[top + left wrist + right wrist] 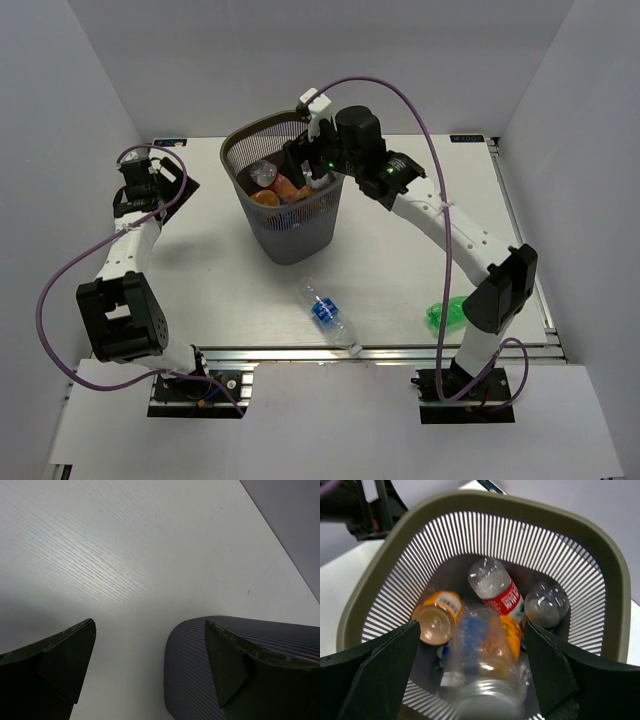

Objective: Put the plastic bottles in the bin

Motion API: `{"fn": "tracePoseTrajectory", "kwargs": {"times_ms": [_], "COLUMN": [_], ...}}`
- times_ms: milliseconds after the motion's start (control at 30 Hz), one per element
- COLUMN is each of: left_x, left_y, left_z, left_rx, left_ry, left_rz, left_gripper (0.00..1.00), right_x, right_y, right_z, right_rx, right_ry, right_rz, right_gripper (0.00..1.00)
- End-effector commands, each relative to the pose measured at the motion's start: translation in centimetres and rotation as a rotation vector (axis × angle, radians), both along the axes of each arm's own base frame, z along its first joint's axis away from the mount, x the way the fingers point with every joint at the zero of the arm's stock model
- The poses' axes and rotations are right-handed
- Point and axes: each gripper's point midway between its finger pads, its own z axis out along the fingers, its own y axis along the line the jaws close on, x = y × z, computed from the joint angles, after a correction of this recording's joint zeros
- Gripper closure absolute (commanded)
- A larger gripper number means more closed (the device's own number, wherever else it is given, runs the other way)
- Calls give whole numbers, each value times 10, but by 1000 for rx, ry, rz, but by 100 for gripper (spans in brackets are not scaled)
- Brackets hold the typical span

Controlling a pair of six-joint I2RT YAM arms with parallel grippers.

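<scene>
Hovering above bin (470,497), right end effector (471,627) fingers apart; blurred clear bottle (485,672) just below.

Robotics lab cell, plain white walls (60,120), aluminium-framed table (400,260), two bolted robot arms (128,255)

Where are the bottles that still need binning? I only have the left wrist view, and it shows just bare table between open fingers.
Observer: Two lie on the table outside the bin: a clear blue-label bottle near the front edge and a green bottle partly behind the right arm.
Operator: And where's the right gripper?
Observer: The right gripper is above the bin's mouth, fingers wide apart, with a blurred clear bottle between them, over the bottles inside.
</scene>
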Motion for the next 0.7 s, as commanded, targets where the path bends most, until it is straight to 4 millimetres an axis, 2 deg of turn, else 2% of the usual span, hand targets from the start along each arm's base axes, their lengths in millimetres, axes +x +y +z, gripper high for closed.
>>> {"fn": "tracePoseTrajectory", "kwargs": {"times_ms": [0,67,100,133,167,200,233,267,300,333,367,400,433,467,500,533,600,667], "left_x": [-5,-5,-6,-6,-5,-6,-7,-8,-8,-8,-9,-10,-10,-8,-9,-8,-7,-6], "left_y": [3,8,9,10,10,11,12,14,14,15,21,22,23,23,24,24,25,23], "left_z": [18,16,19,20,21,22,22,23,20,20,20,18,16,19,18,19,20,20], "left_rx": [21,40,44,51,55,61,66,69,71,72,91,95,99,100,101,103,104,101], "left_ry": [-46,-32,-29,-28,-29,-26,-25,-24,-13,-11,-5,6,13,8,12,14,9,8], "left_rz": [15,34,41,41,40,46,50,56,61,62,88,92,95,94,96,95,96,89], "left_gripper": [2,2,2,2,2,2,2,2,2,2,2,2,2,2,2,2,2,2], "right_x": [-9,-11,-17,-19,-20,-26,-23,-22,-23,-20,-20,-19,-23,-29,-38,-52,-78,-106], "right_y": [-24,-31,-40,-46,-52,-68,-81,-92,-119,-140,-155,-190,-214,-231,-260,-278,-304,-320], "right_z": [67,65,76,79,65,80,78,64,72,59,34,30,1,-18,-50,-79,-119,-149], "right_rx": [65,63,86,93,74,100,96,85,108,85,107,133,94,86,102,55,69,54], "right_ry": [-133,-142,-164,-174,-161,-187,-184,-146,-145,-103,6,52,148,216,324,407,540,653], "right_rz": [-41,-59,-70,-84,-97,-128,-180,-224,-293,-367,-437,-540,-628,-689,-800,-872,-988,-1071], "right_gripper": [11,11,10,11,11,11,11,11,11,11,11,11,11,11,11,11,11,11]}}
